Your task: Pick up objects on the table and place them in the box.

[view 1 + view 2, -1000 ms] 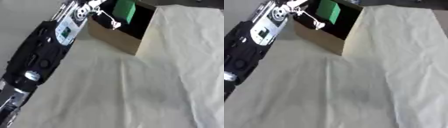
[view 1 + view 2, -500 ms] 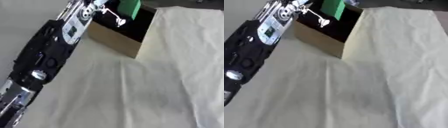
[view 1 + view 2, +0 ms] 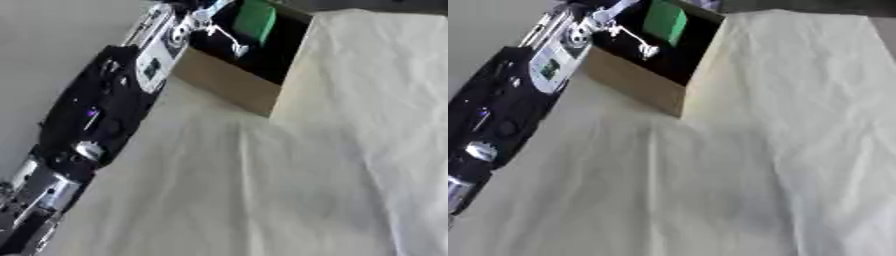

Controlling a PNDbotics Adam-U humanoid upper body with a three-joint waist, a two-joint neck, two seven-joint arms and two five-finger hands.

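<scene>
A brown cardboard box (image 3: pixel 223 85) stands at the top of the view, its inside dark. A green block-shaped thing (image 3: pixel 255 20) is held in its opening by my left hand. My left arm runs from the lower left corner up to the box. My left hand (image 3: pixel 197 20) reaches over the box's left rim, just left of the green thing. The hand's upper part is cut off by the top edge. My right hand shows in neither view.
A cream cloth (image 3: pixel 754 165) with soft creases covers the table, and its upper part lies against the box's right wall (image 3: pixel 293 75). Bare grey surface (image 3: pixel 52 45) shows at the upper left, beyond my arm.
My left arm has shifted a little, but the camera has not moved. My left hand stays at the box's left rim and the green thing stays in the box's opening.
</scene>
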